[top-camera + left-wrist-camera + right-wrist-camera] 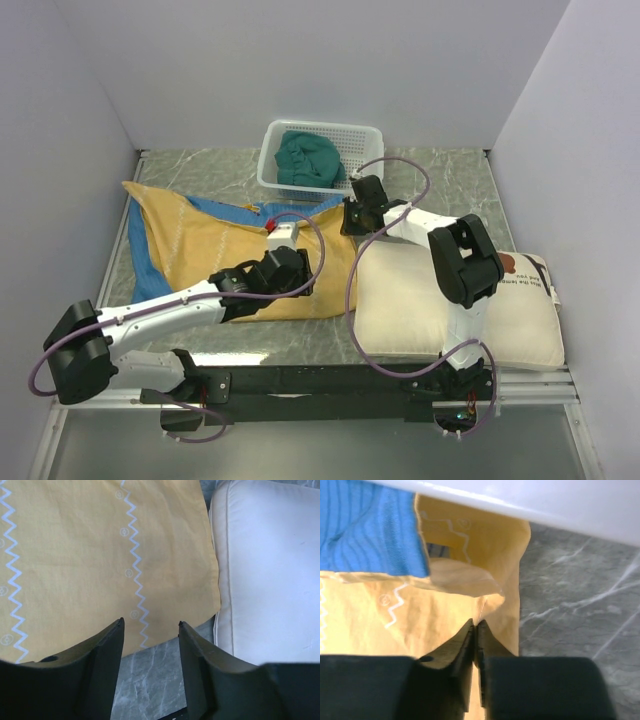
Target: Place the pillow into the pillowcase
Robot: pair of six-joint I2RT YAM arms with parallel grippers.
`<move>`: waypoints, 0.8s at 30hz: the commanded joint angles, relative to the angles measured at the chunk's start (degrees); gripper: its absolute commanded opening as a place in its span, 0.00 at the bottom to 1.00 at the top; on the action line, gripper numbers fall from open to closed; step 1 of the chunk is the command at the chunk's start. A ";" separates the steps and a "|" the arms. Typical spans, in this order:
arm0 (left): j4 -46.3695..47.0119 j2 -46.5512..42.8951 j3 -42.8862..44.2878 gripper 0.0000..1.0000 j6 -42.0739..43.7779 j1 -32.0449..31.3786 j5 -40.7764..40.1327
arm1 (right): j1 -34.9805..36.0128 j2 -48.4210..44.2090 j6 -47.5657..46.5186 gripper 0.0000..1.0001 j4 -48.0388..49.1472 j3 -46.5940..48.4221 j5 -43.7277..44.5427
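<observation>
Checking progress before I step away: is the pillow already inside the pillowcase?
No, the whole pillow lies uncovered on the table, to the right of the pillowcase.

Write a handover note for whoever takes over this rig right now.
Left gripper: open, over the near edge of the pillowcase, gripping nothing.
Right gripper: shut on the pillowcase's far corner, close to the basket, where the cloth folds open and the blue side shows.
Pillow: lies flat just right of the pillowcase, entirely outside it.
Done: one edge of the case is pinched.
Left: probably grip the edge by the right gripper with the left gripper, spread the mouth, then work the pillow in.
</observation>
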 commanded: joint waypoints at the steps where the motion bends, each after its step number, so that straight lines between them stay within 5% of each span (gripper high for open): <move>1: 3.37 1.83 0.67 0.56 0.37 0.21 1.41 | -0.14 -3.85 2.53 0.03 0.45 -0.62 -1.98; 10: 11.89 11.14 5.41 0.74 2.22 0.30 3.35 | 4.77 -13.35 7.11 0.00 -7.81 0.26 3.64; 18: 15.94 19.40 12.97 0.79 3.36 0.30 2.38 | 9.70 -14.59 10.36 0.00 -11.59 3.51 6.28; 24: 12.78 23.10 14.74 0.73 0.47 0.39 -4.37 | 10.14 -14.58 11.06 0.00 -12.56 4.48 7.86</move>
